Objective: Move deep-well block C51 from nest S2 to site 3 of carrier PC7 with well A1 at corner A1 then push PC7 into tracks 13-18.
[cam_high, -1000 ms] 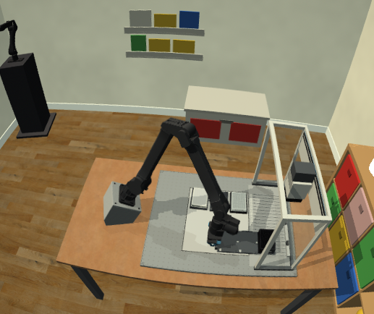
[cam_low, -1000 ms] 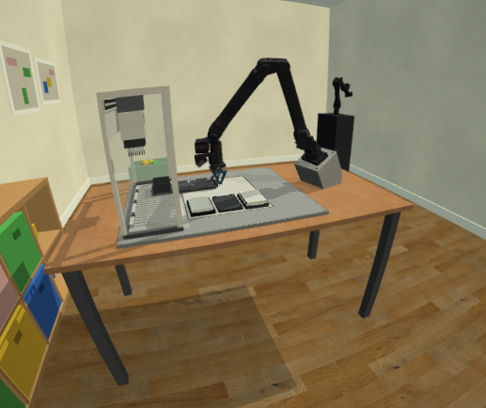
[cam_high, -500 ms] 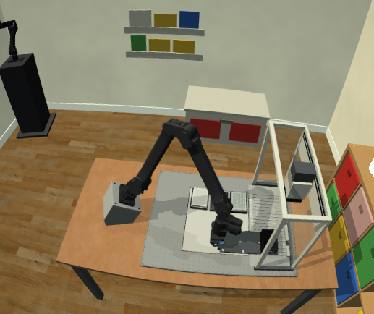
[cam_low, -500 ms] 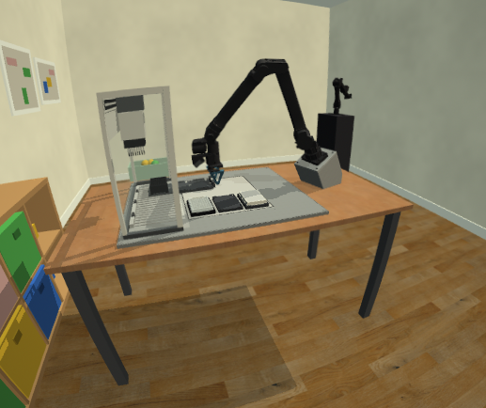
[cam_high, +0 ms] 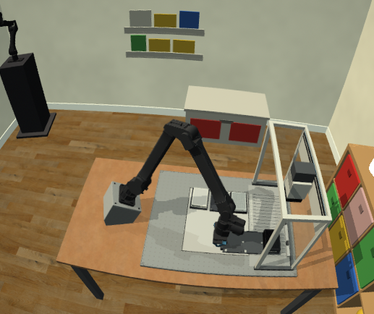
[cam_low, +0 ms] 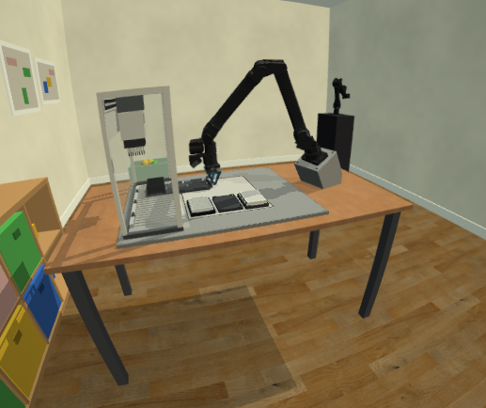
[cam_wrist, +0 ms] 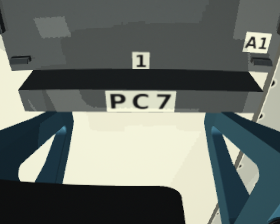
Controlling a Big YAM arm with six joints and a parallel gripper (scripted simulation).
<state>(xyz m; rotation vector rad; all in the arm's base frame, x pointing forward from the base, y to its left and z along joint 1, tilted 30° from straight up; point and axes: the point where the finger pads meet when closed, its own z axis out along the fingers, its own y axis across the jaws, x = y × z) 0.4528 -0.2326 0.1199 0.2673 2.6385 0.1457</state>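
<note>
The dark carrier PC7 lies on the apron with its far end in the rails under the instrument frame. A tall black block sits on that far end. In the wrist view the handle with the PC7 label is close ahead. Behind it, site 1 is empty, with an A1 mark at its right corner. My gripper is open and empty, low at the handle end, its blue fingers spread in front of the handle's near face, inside its two ends.
The row of nests beside the apron holds two light plates, with a dark middle nest between them. The white instrument frame with its pipetting head stands over the ribbed rails.
</note>
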